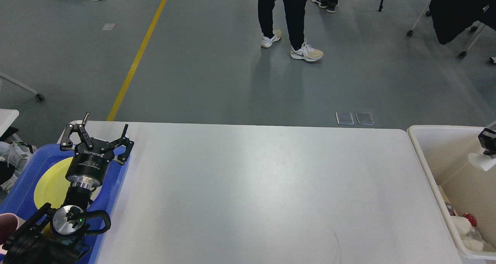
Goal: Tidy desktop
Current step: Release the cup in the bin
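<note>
Head view: looking fwd and down over the table, robot's L arm coming in from bottom left.
L arm: black, thick joints at bottom-left edge w/ a round silver cap and a small green light; rises toward the far end over the tray.
Left gripper [105, 129]: fingers spread wide apart, nothing between them; hangs over the far end of the tray, near the desktop's far-left corner.
Right gripper: partly in shot at the R edge, over the bin, cut off.
Blue tray [116, 178]: plastic, at the L edge of the desktop, partly hidden by the arm.
Yellow plate [50, 184]: round, lies inside the tray, under the arm; part covered.
Pink item [9, 227]: at bottom-left edge, cut off, can't tell what it is.
Desktop [263, 194]: big white top w/ rounded corners, fills the centre of the shot from tray to bin; faint scuff marks near the front right.
Bin [430, 178]: off-white plastic, just beside the desktop's R edge; a red item [469, 218] and some white bits lie in its near end, too small to ID.
Floor: grey, yellow line [139, 54] running away on the L.
Person [288, 19]: dark trousers, white sneakers, stands well beyond the table; only legs show.
Chairs: wheeled legs at far R, dark cloth hanging over one.
</note>
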Available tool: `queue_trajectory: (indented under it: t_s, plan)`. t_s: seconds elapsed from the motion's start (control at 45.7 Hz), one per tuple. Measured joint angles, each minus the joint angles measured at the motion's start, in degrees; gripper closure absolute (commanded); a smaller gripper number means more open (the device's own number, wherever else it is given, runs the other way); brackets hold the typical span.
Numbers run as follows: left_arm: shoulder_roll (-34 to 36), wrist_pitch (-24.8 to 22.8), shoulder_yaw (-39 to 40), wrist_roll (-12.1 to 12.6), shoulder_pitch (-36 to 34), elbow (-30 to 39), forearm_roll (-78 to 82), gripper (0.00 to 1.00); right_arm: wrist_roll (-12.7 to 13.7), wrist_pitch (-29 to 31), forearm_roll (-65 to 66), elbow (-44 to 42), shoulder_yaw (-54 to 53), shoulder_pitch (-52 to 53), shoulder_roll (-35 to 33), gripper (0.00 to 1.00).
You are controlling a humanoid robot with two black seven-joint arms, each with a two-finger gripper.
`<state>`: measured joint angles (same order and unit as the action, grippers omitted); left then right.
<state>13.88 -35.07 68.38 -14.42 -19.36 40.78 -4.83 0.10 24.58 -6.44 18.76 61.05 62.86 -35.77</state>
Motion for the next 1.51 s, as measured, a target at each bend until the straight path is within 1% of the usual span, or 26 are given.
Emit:
queue_trajectory:
  t_s: [0.241, 0.372, 0.591, 0.81, 0.963, 1.095, 1.335, 1.357, 1.379, 1.401, 1.445, 1.467, 1.511]
  plan:
    - [0.0, 0.0, 0.0, -0.1, 0.0, 0.0, 0.0, 0.04, 0.8, -13.4, -0.1, -8.8, -3.1, -14.1, 6.1, 1.00]
    - [0.0, 0.0, 0.0, -0.1, 0.0, 0.0, 0.0, 0.04, 0.9, -18.6, -0.2, -11.8, -3.1, -19.3, 8.5, 1.00]
    - [0.0, 0.0, 0.0, -0.1, 0.0, 0.0, 0.0, 0.04, 1.6, -25.4, -0.2, -12.7, -3.2, -24.4, 10.8, 1.00]
    - [0.0, 0.0, 0.0, 0.0, 0.0, 0.0, 0.0, 0.04, 2.1, -26.8, -0.2, -12.7, -4.5, -25.5, 11.0, 1.00]
    - [0.0, 0.0, 0.0, 0.0, 0.0, 0.0, 0.0, 0.04, 3.3, -27.0, -0.2, -12.7, -5.4, -26.4, 11.8, 1.00]
    - [0.0, 0.0, 0.0, 0.0, 0.0, 0.0, 0.0, 0.04, 3.9, -29.1, -0.2, -12.8, -5.5, -29.0, 13.4, 1.00]
    - [0.0, 0.0, 0.0, -0.1, 0.0, 0.0, 0.0, 0.04, 4.9, -30.9, -0.2, -12.8, -5.9, -30.2, 14.4, 1.00]
    - [0.0, 0.0, 0.0, -0.1, 0.0, 0.0, 0.0, 0.04, 5.0, -31.2, -0.2, -12.8, -6.0, -30.3, 14.4, 0.90]
    - [0.0, 0.0, 0.0, -0.1, 0.0, 0.0, 0.0, 0.04, 5.1, -31.5, -0.2, -12.8, -6.1, -30.5, 14.5, 0.73]
    - [0.0, 0.0, 0.0, -0.1, 0.0, 0.0, 0.0, 0.04, 5.2, -31.7, -0.2, -12.8, -6.1, -30.6, 14.5, 0.51]
    - [0.0, 0.0, 0.0, -0.1, 0.0, 0.0, 0.0, 0.04, 5.2, -32.3, -0.2, -12.8, -6.1, -30.9, 14.5, 0.04]
    - [0.0, 0.0, 0.0, -0.1, 0.0, 0.0, 0.0, 0.04, 5.2, -32.6, -0.2, -12.8, -6.2, -31.0, 14.6, 0.00]
    - [0.0, 0.0, 0.0, -0.1, 0.0, 0.0, 0.0, 0.04, 5.3, -33.8, -0.2, -12.8, -6.2, -31.2, 14.6, 0.00]
